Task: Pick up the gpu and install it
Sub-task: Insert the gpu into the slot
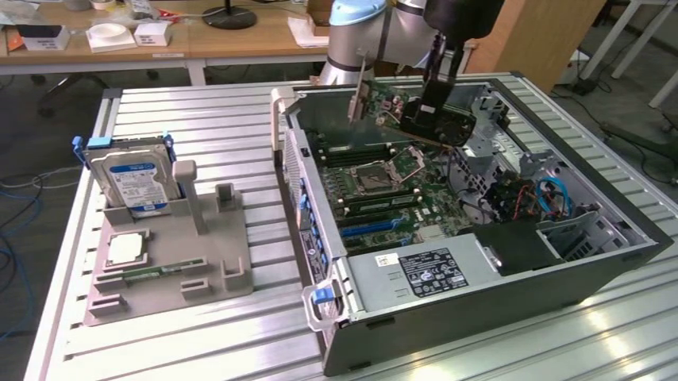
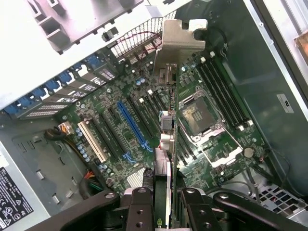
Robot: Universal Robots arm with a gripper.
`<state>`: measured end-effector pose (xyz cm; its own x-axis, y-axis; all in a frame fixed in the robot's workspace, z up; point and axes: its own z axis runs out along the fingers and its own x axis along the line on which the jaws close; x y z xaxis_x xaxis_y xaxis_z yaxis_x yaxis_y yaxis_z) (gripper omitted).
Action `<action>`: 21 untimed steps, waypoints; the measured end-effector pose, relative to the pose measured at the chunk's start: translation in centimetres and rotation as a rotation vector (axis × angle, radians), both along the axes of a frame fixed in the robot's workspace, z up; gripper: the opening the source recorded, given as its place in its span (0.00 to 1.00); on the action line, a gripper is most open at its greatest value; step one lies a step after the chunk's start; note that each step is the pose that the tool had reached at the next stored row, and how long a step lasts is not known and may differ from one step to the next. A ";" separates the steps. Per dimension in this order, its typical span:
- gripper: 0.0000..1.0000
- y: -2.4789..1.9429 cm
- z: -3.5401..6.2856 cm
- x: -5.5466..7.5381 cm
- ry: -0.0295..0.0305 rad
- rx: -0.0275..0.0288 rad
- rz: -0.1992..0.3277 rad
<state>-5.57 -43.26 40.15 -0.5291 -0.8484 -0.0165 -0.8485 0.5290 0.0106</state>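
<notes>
**Gpu (image 1: 387,99) gripped over the open case (image 1: 498,309)**

Claw (image 2: 166,204) closed on the card, pinching it edge-on between both fingers (image 2: 139,207). Silver bracket (image 2: 180,38) at the end farthest from the claw. Straight below the claw: motherboard (image 2: 139,89) with its blue slot (image 2: 132,122). Held up above the board, not seated.
</notes>
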 end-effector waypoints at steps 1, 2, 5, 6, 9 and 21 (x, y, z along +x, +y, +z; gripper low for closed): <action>0.27 -0.01 0.00 0.0 0.0000 0.0000 0.005; 0.27 -0.02 0.00 0.0 0.0000 0.0000 0.010; 0.27 -0.04 0.00 0.0 0.0000 0.0000 0.025; 0.27 -0.05 0.00 0.0 0.0000 0.0000 0.030; 0.27 -0.07 0.00 0.0 0.0000 0.0000 0.046; 0.27 -0.09 0.00 0.0 0.0000 0.0001 0.107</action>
<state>-5.56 -43.35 40.15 -0.4359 -0.8998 -0.0167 -0.9000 0.4358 0.0107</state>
